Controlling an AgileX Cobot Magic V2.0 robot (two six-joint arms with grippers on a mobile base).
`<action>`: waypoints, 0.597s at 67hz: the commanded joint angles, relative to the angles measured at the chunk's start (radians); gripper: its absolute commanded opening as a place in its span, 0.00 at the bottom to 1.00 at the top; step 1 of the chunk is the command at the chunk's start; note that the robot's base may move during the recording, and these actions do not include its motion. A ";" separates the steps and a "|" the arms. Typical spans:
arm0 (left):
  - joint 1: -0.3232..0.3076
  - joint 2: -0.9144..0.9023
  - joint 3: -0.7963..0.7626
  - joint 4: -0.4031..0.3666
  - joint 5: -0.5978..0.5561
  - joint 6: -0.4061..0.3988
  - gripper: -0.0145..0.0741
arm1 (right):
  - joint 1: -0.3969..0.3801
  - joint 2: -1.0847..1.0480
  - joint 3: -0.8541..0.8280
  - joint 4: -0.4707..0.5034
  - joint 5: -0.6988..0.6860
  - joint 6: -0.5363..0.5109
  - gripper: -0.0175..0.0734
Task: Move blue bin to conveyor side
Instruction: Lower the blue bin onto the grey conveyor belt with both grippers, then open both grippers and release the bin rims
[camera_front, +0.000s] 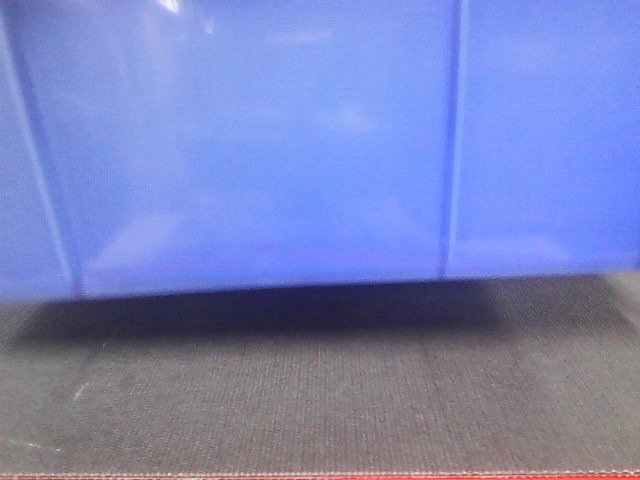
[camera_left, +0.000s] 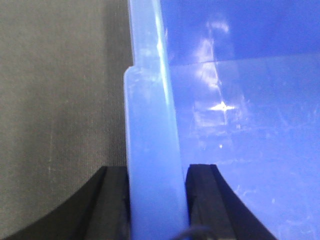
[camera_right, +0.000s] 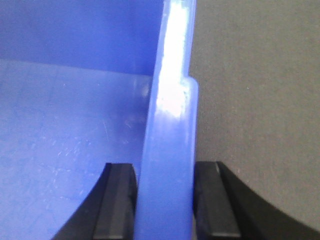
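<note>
The blue bin (camera_front: 260, 150) stood on, or just above, the conveyor side (camera_front: 320, 400); contact was unclear. Left gripper (camera_left: 156, 200) and right gripper (camera_right: 165, 200) each had jaws clamped across opposite rim walls, apparently sharing the load evenly.

I can read no text, label, brand, number or sign in any of my three views. The blue bin (camera_front: 260, 150) shows only plain glossy walls, and the grey belt (camera_front: 320, 400) carries no markings I can make out.
</note>
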 joint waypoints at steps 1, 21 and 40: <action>-0.010 0.000 -0.025 -0.077 -0.089 0.009 0.20 | 0.009 -0.005 -0.028 0.032 -0.134 -0.018 0.12; -0.010 0.005 -0.025 -0.077 -0.081 0.009 0.76 | 0.009 -0.001 -0.028 0.032 -0.145 -0.018 0.73; -0.010 -0.096 -0.025 -0.077 -0.039 0.009 0.84 | 0.007 -0.090 -0.028 0.032 -0.141 -0.018 0.80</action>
